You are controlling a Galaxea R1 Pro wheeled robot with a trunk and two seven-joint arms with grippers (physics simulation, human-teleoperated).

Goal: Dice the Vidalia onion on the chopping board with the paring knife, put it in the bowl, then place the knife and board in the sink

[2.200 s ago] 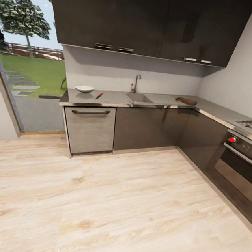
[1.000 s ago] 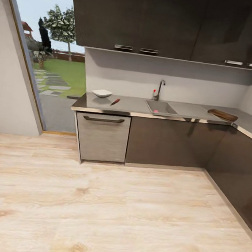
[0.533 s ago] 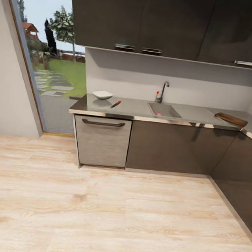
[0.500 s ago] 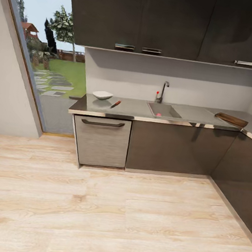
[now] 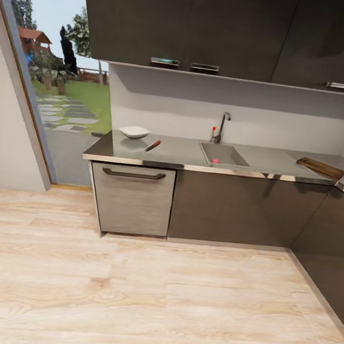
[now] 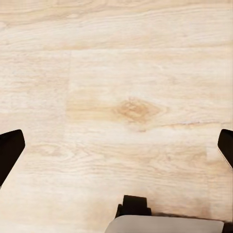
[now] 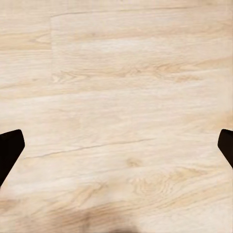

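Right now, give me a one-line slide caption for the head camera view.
Kitchen approach: bowl and paring knife on countertop, onion in sink, chopping board far right.

Countertop (image 5: 185, 155) runs along back wall, floor (image 5: 150, 294) before it. Bowl (image 5: 134, 131) on countertop near left end; paring knife (image 5: 152, 145) just right of bowl, apart from it. Sink (image 5: 224, 155) set in countertop right of knife, faucet (image 5: 221, 125) behind basin. Vidalia onion (image 5: 215, 160) in sink, probably at front edge. Chopping board (image 5: 320, 168) on countertop far right, well apart from sink. Upper cabinets (image 5: 213, 25) above.
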